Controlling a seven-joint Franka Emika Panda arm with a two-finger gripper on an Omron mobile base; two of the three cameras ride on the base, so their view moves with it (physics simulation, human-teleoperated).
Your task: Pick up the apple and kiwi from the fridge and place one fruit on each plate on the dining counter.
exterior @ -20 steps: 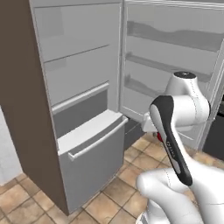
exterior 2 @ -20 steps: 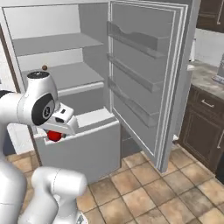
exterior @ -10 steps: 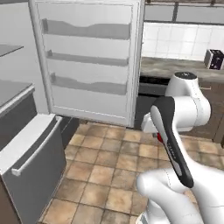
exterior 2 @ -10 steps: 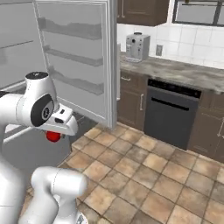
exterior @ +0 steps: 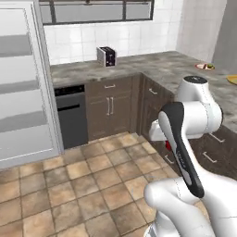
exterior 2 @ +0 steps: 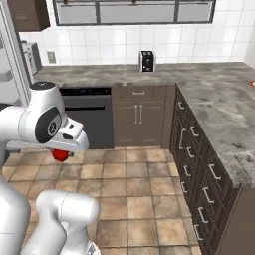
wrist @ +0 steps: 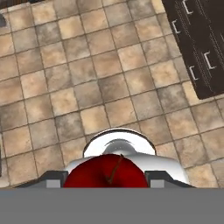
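The glossy red apple (wrist: 105, 173) sits between my gripper's (wrist: 105, 178) dark fingertips, which are shut on it. It hangs over the tiled floor, with my own white base below it. From the right base view the apple (exterior 2: 61, 155) shows under the white hand, well above knee height. In the left base view a sliver of the apple (exterior: 168, 146) peeks out behind the forearm. The dining counter (exterior: 221, 99) runs along the right with a red-rimmed plate (exterior: 205, 66) and a yellow plate (exterior: 232, 79) on it. The fridge door (exterior: 23, 92) stands at the left. The kiwi is out of view.
A toaster (exterior 2: 146, 61) stands on the back counter (exterior 2: 99, 74), above a dark oven front (exterior: 71, 115) and brown cabinets (exterior 2: 137, 114). The dark cabinet fronts with silver handles (exterior 2: 196, 159) line the right side. Brown floor tiles (exterior 2: 139, 184) lie between me and the counters.
The whole picture has swung from the open fridge to the kitchen counters, so the base has turned. The apple stays in the shut gripper throughout.
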